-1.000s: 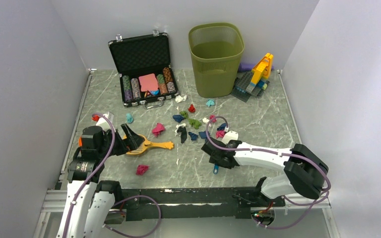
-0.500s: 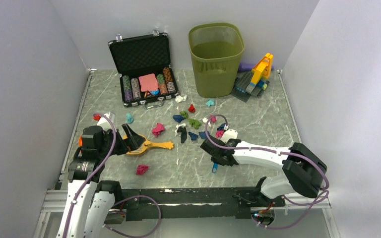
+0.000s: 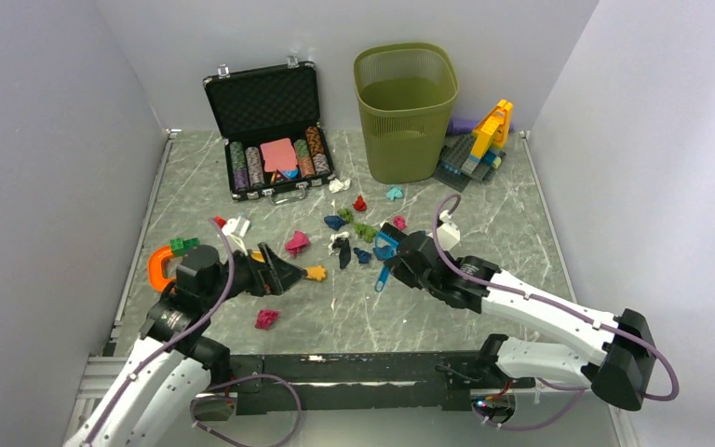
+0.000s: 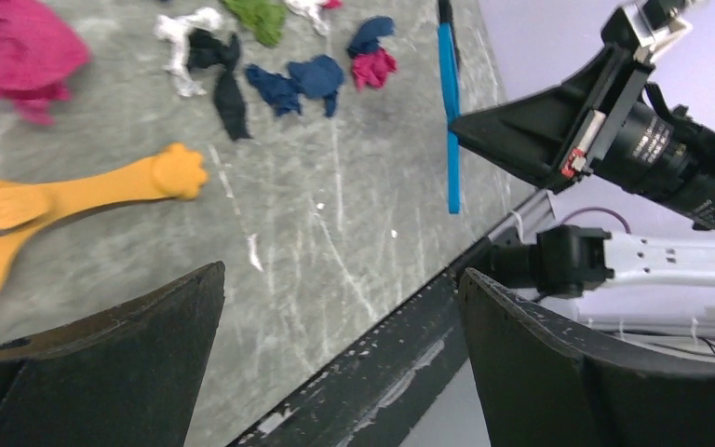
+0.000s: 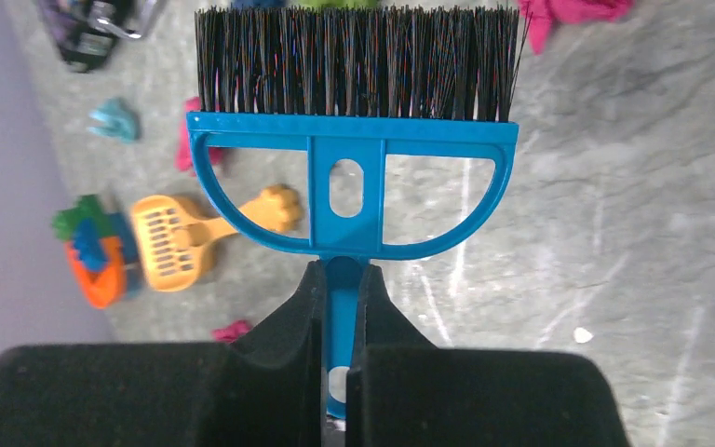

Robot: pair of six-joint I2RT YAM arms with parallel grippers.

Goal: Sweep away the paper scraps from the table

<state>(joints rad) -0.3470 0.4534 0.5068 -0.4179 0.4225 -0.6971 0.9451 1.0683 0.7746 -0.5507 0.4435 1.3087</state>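
Right gripper point(image 3: 398, 258), clamped on blue brush point(image 5: 351, 140), has risen near paper scraps point(image 3: 352, 233) mid table point(image 3: 493, 214). Left gripper point(image 4: 335, 372) is spread, empty, over orange scoop point(image 4: 84, 191). Risk: a hard stroke scatters scraps past the scoop.

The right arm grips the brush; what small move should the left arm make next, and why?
Probably shift the left gripper over the handle of the orange scoop and close. Its jaws stand open and empty, the handle lies flat on the table just beside them, and the right gripper clamps the blue brush near the paper scraps, which need something to be swept into.
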